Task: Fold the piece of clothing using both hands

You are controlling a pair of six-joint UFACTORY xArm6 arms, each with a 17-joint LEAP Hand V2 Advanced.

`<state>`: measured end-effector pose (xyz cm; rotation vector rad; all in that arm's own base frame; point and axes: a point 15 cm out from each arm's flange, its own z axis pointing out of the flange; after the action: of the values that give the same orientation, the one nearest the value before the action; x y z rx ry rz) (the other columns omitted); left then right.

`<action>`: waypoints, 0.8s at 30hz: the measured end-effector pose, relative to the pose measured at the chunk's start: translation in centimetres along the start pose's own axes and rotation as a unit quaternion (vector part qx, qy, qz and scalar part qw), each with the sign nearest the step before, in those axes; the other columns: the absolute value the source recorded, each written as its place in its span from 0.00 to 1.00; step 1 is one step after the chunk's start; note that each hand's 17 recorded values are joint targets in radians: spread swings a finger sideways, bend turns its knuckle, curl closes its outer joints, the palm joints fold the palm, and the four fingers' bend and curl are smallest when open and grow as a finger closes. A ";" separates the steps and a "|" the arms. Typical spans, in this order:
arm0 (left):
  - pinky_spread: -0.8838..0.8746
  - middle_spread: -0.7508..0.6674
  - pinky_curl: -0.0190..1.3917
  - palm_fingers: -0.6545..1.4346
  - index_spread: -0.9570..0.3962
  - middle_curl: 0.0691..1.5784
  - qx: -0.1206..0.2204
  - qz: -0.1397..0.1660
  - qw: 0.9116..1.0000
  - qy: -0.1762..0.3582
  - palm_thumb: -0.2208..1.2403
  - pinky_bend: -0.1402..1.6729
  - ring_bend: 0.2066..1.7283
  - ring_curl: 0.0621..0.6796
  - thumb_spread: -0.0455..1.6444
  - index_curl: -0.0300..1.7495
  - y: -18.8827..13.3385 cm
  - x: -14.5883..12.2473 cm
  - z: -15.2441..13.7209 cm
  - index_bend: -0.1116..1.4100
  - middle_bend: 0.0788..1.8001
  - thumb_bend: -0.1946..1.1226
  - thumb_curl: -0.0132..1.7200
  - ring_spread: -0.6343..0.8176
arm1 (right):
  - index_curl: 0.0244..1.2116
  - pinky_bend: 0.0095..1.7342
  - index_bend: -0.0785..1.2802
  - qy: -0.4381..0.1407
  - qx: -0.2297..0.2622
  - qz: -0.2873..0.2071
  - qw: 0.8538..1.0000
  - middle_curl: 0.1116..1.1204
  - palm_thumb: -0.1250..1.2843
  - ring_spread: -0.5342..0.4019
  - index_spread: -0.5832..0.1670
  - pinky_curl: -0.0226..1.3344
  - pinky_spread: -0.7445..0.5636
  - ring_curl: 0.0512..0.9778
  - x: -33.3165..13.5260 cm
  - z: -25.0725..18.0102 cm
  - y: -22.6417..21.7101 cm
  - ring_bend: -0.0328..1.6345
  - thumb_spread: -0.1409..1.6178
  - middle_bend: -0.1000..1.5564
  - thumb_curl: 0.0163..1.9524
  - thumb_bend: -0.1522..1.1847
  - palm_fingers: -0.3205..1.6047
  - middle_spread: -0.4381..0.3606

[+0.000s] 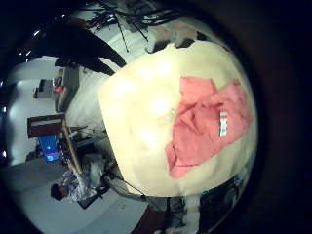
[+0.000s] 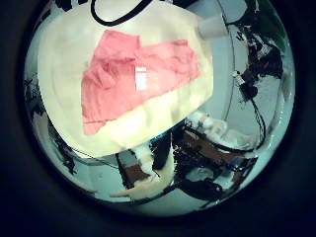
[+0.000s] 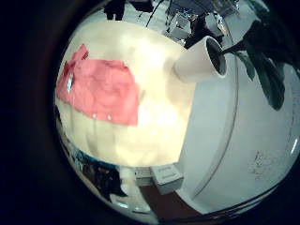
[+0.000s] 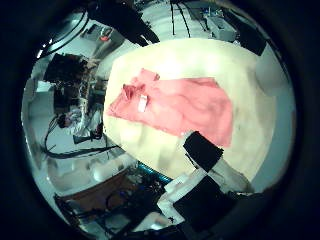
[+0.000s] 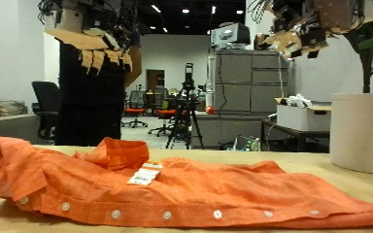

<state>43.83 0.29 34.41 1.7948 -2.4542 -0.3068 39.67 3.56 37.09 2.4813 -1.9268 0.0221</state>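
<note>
An orange shirt lies flat across a pale table, seen from a low camera at the table's edge. Its collar sits toward the left, with a small white tag just below it, and a row of buttons runs along the near hem. The shirt is rumpled but already folded in half lengthwise — one half is turned over the other.

Both hands hang high above the table, well clear of the cloth. The left hand is up at the top left, its fingers dangling loosely downward, relaxed and holding nothing. The right hand is at the top right, fingers likewise slack and empty. A white pot with a plant stands on the table's far right, near the shirt's right end.

The palm views look down on the same shirt (it reads pinker there) lying in the middle of the table, with bare tabletop all round it.

The step in hand appears to be the approach. To do it well, each hand should come down over its own end of the shirt, pinch a single edge or corner — not a bunch of layers — and both should lift together, so the fold lands square. The right hand should keep clear of the pot.
</note>
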 end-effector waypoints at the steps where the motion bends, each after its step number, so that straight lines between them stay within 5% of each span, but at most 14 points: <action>1: 0.88 0.85 0.20 0.26 0.72 0.10 -0.009 0.004 1.000 0.001 0.25 0.28 0.11 0.26 0.54 0.17 0.5 0.6 0.6 0.16 0.05 0.12 0.20 0.85 | 0.30 0.17 0.18 0.000 -0.002 -0.001 1.000 0.25 0.57 0.74 0.29 0.35 0.82 0.26 -0.1 0.2 0.6 0.26 0.71 0.23 0.18 0.10 0.23 0.60; 9: 0.88 0.85 0.20 0.27 0.73 0.09 -0.047 0.024 0.999 0.009 0.25 0.26 0.10 0.27 0.54 0.16 4.5 5.4 4.2 0.17 0.05 0.12 0.19 0.86 | 0.27 0.15 0.18 -0.013 -0.074 -0.004 0.997 0.24 0.57 0.74 0.33 0.32 0.81 0.24 -1.3 6.9 7.4 0.25 0.71 0.21 0.17 0.10 0.25 0.69; 12: 0.88 0.84 0.20 0.27 0.73 0.09 -0.048 0.029 0.998 0.020 0.25 0.25 0.10 0.27 0.54 0.16 4.8 6.8 5.3 0.17 0.05 0.12 0.19 0.85 | 0.30 0.23 0.27 -0.017 -0.088 -0.004 0.996 0.24 0.57 0.78 0.36 0.34 0.80 0.10 -1.5 8.3 8.5 0.00 0.71 0.23 0.17 0.10 0.16 0.81; 13: 0.88 0.84 0.20 0.27 0.73 0.09 -0.044 0.029 0.998 0.022 0.25 0.25 0.10 0.27 0.54 0.16 4.8 7.1 5.2 0.17 0.05 0.12 0.19 0.85 | 0.31 0.24 0.28 -0.016 -0.089 -0.003 0.996 0.25 0.57 0.78 0.37 0.34 0.80 0.08 -1.4 8.5 8.5 0.00 0.72 0.24 0.17 0.10 0.15 0.82; 15: 0.88 0.84 0.21 0.27 0.74 0.09 -0.046 0.031 0.998 0.025 0.25 0.25 0.09 0.27 0.54 0.16 4.9 7.3 5.4 0.17 0.05 0.12 0.19 0.85 | 0.31 0.25 0.31 -0.016 -0.097 -0.004 0.995 0.24 0.58 0.77 0.39 0.34 0.78 0.00 -1.4 8.8 8.7 0.04 0.71 0.25 0.17 0.10 0.15 0.82; 17: 0.87 0.83 0.21 0.28 0.74 0.09 -0.055 0.031 0.998 0.026 0.25 0.25 0.10 0.27 0.54 0.16 5.1 7.4 6.1 0.17 0.05 0.12 0.19 0.86 | 0.29 0.23 0.25 -0.017 -0.109 -0.010 0.994 0.22 0.60 0.74 0.41 0.32 0.73 0.06 -1.3 9.5 9.1 0.19 0.72 0.20 0.17 0.10 0.21 0.81; 24: 0.86 0.83 0.22 0.28 0.74 0.09 -0.079 0.033 0.996 0.030 0.25 0.24 0.09 0.28 0.55 0.16 6.3 7.7 8.3 0.17 0.05 0.12 0.19 0.86 | 0.28 0.20 0.20 -0.027 -0.149 -0.027 0.988 0.21 0.61 0.71 0.40 0.30 0.70 0.10 -1.3 12.6 10.2 0.19 0.71 0.18 0.17 0.10 0.22 0.77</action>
<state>34.05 -4.30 27.28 1.6332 -2.3695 -0.4210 29.60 2.20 24.41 2.3564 -1.7298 -0.3126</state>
